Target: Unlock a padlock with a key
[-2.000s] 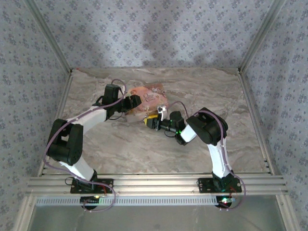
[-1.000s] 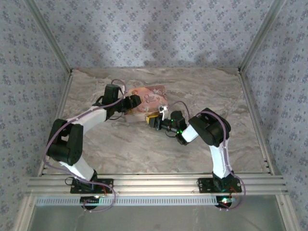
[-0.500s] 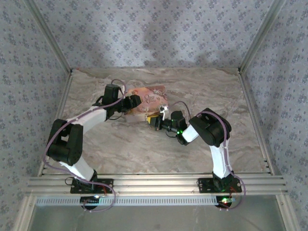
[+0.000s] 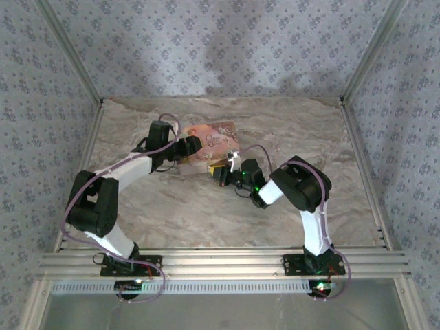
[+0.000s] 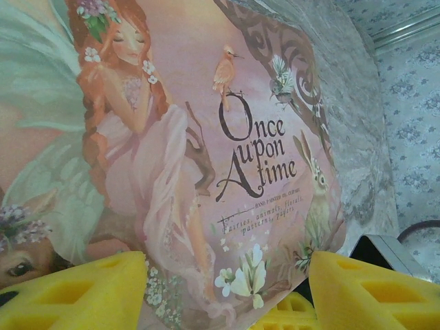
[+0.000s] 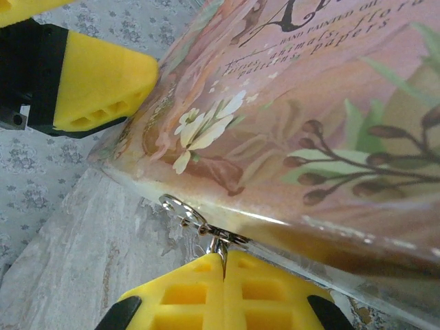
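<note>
Two arms stood at the near edge: the left arm (image 4: 130, 168) and the right arm (image 4: 306, 189). There were two grippers, the left gripper (image 4: 194, 146) and the right gripper (image 4: 221, 172), each with two yellow fingers (image 5: 69, 292), four in all. One marbled table (image 4: 206, 220) lay under them, with three papered walls (image 4: 220, 48) on its left, far and right sides. One pink packet (image 4: 216, 141) lay toward the far middle, printed with one red-haired figure (image 5: 130, 103), one bird (image 5: 225, 65) and one rabbit (image 5: 316, 185). One small metal ring (image 6: 180, 206) showed at the packet's near edge.
</note>
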